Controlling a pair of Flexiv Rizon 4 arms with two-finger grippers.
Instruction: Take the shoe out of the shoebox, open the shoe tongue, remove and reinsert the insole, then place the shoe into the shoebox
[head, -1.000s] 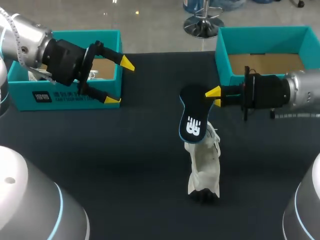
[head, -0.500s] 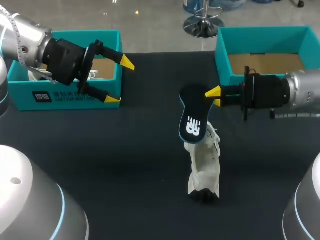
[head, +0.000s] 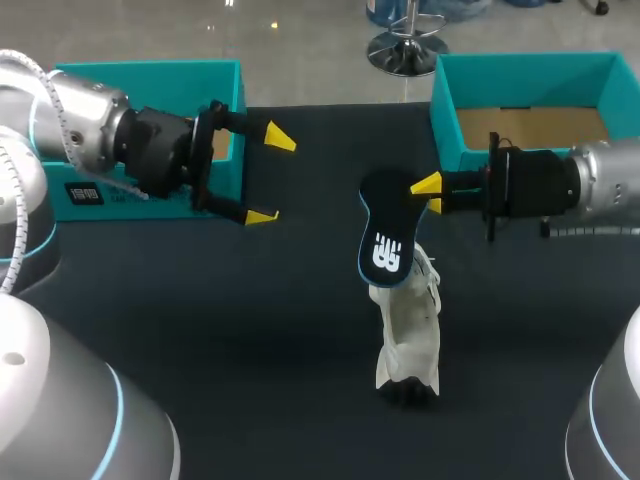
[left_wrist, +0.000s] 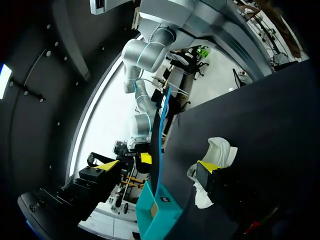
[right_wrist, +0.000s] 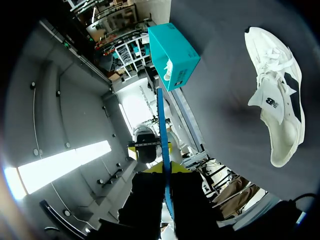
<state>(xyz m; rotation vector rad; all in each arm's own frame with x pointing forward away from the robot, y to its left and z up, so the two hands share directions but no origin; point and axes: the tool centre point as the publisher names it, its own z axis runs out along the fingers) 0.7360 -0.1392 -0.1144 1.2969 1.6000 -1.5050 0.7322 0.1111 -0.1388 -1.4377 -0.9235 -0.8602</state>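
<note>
Head view, shoe (head: 408, 335): white, lying on the table near the middle, outside both boxes.
Insole (head: 385, 240): dark with a blue rim, held up just beyond the shoe; its lower end overlaps the shoe from this angle.
Right gripper (head: 428, 195): fingers closed narrowly, pinching the insole's upper edge from two sides.
Left gripper (head: 270, 177): fingers spread wide, holding nothing, hovering well apart from the shoe, beside the left box (head: 150, 68).
Right box (head: 520, 62): teal, behind the right gripper.
Table (head: 250, 330): dark cloth.
</note>
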